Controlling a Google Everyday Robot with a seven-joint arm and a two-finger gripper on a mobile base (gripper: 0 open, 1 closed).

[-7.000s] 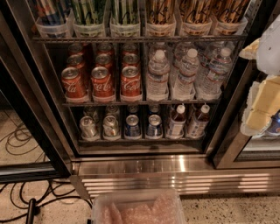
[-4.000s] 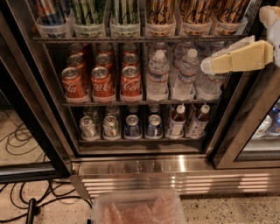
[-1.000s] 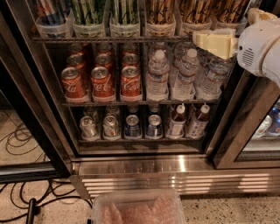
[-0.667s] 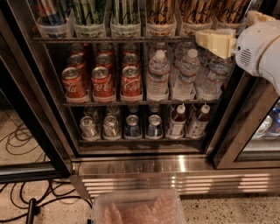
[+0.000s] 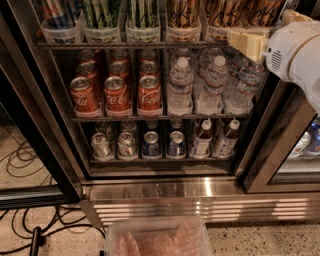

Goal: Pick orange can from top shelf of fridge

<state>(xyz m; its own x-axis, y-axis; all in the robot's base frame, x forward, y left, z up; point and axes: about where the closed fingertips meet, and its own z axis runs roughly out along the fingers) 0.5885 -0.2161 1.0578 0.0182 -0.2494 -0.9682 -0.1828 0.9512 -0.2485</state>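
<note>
Several orange cans (image 5: pixel 182 11) stand in a row on the top shelf (image 5: pixel 125 45) of the fridge (image 5: pixel 200 190), in clear tubs, with their tops cut off by the upper edge of the view. My gripper (image 5: pixel 244 43) is at the upper right, level with the top shelf. It points left, in front of the right-hand orange cans (image 5: pixel 260 12), and partly covers their tubs. The white arm (image 5: pixel 295 52) reaches in from the right edge. I cannot see contact with any can.
Green-striped cans (image 5: pixel 102 12) stand left of the orange ones. The middle rack holds red cola cans (image 5: pixel 117 95) and water bottles (image 5: pixel 212 82); the lower rack holds small cans (image 5: pixel 125 145) and bottles (image 5: pixel 202 140). Cables (image 5: pixel 20 160) lie on the floor at left. A clear plastic tub (image 5: pixel 157 237) sits in front of the fridge.
The gripper has risen from the right edge beside the water bottles to the level of the top shelf. In the last second it has only crept slightly up and to the right.
</note>
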